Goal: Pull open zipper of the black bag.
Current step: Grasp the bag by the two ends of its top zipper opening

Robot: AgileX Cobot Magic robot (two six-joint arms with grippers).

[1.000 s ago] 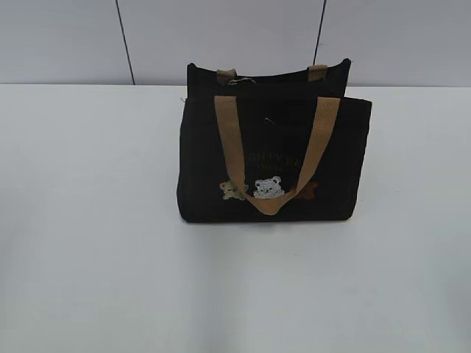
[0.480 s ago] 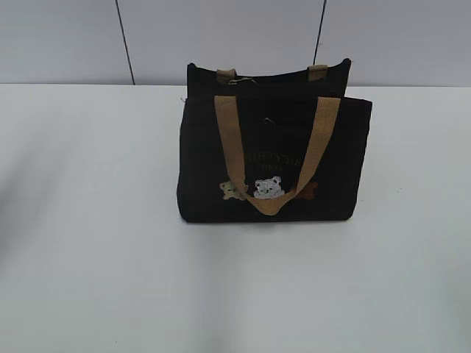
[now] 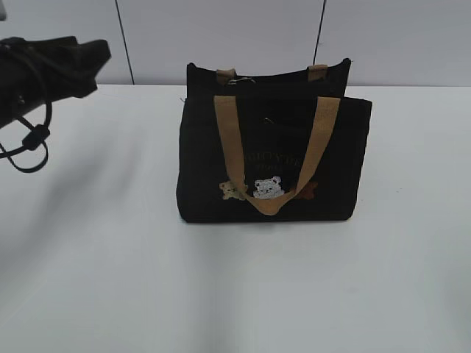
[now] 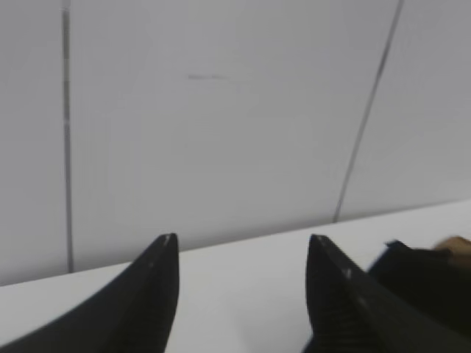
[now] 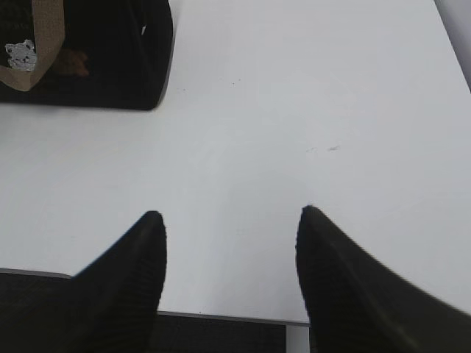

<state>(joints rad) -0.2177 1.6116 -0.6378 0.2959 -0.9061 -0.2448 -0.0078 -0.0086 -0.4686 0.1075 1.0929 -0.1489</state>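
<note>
The left end effector [image 4: 241, 254] stands open with nothing between its two dark fingers, raised above the white worktop [image 3: 96, 257] and aimed at the panelled wall [image 4: 221, 110]; only a corner of the black bag [image 3: 272, 158] shows past it. The right end effector [image 5: 229, 224] is open and empty too, well apart from the bag. The bag sits upright mid-worktop. Its zipper [image 3: 276, 76] is barely discernible along the top rim.

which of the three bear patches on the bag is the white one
The middle bear patch on the black bag: it is white, between a cream bear on its left and a brown bear on its right.
</note>
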